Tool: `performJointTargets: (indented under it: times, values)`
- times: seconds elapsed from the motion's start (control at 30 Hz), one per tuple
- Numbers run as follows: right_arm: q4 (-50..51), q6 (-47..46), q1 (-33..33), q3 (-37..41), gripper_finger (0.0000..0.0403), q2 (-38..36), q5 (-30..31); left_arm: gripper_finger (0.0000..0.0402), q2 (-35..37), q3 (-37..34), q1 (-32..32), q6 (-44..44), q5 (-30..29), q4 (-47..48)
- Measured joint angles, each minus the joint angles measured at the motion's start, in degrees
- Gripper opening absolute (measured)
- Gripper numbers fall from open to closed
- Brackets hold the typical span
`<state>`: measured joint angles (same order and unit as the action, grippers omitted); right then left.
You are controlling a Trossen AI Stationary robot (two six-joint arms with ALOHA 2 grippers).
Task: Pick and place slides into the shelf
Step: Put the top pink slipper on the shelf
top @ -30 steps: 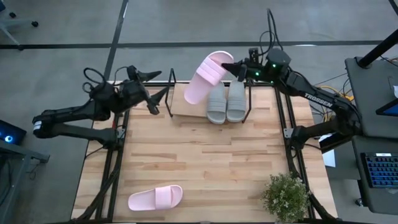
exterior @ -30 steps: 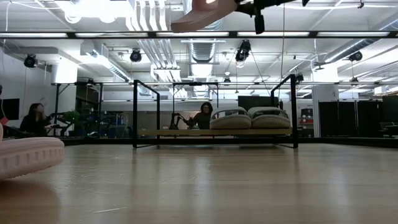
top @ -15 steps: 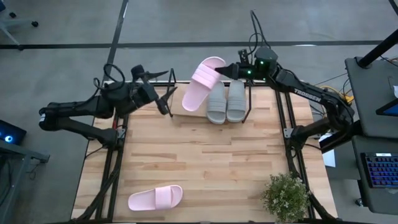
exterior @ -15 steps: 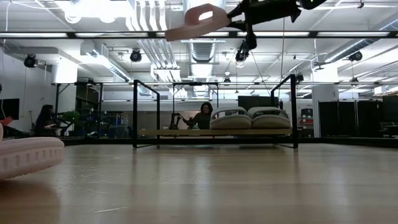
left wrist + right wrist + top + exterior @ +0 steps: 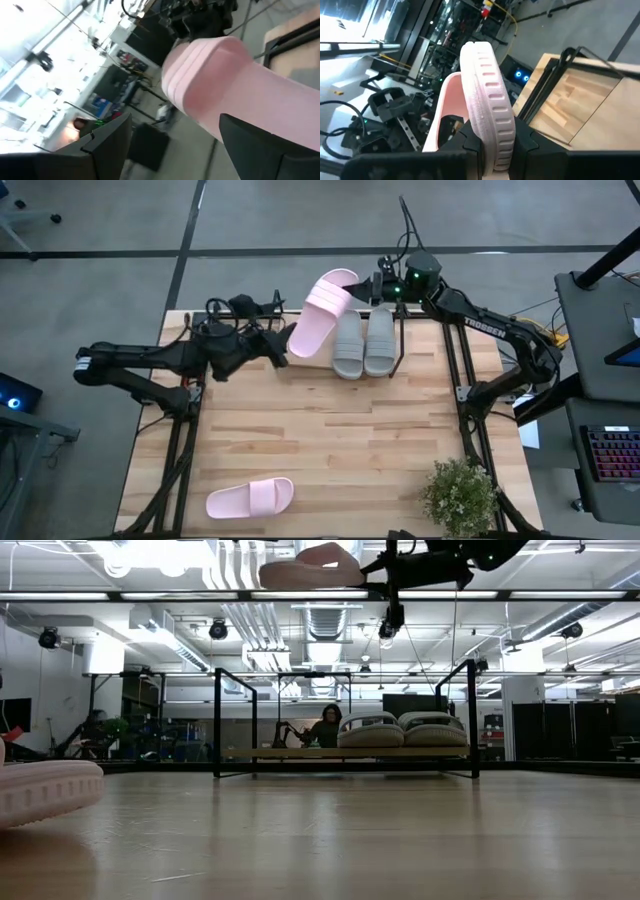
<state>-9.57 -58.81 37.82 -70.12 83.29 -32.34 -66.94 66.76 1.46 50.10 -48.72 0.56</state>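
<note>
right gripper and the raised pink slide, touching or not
Touching. The right wrist view shows the right gripper clamped on the edge of the pink slide, a finger on each side. The low view shows it hanging in the air from that grip.

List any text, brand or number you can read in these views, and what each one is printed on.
"TROSSEN" in white letters, on the forearm of the right arm, seen in the high view.
No other text is readable: the pink slide held in the right gripper, the grey slides on the shelf and the pink slide on the table show no markings. The screens and room clutter are too blurred to read.
</note>
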Motion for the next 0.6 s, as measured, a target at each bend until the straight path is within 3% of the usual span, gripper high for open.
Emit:
performJointTargets:
  times: [0.23,0.6]
  values:
    - [-2.0,-2.5,0.0,0.0,0.0038,1.4,-1.1,0.0283,-4.2,0.0,0.8,9.1,-0.9,-9.6]
    - [-3.2,-3.1,-0.1,0.0,0.0038,2.0,-2.6,0.0283,-7.8,0.0,1.0,21.4,-2.9,-14.0]
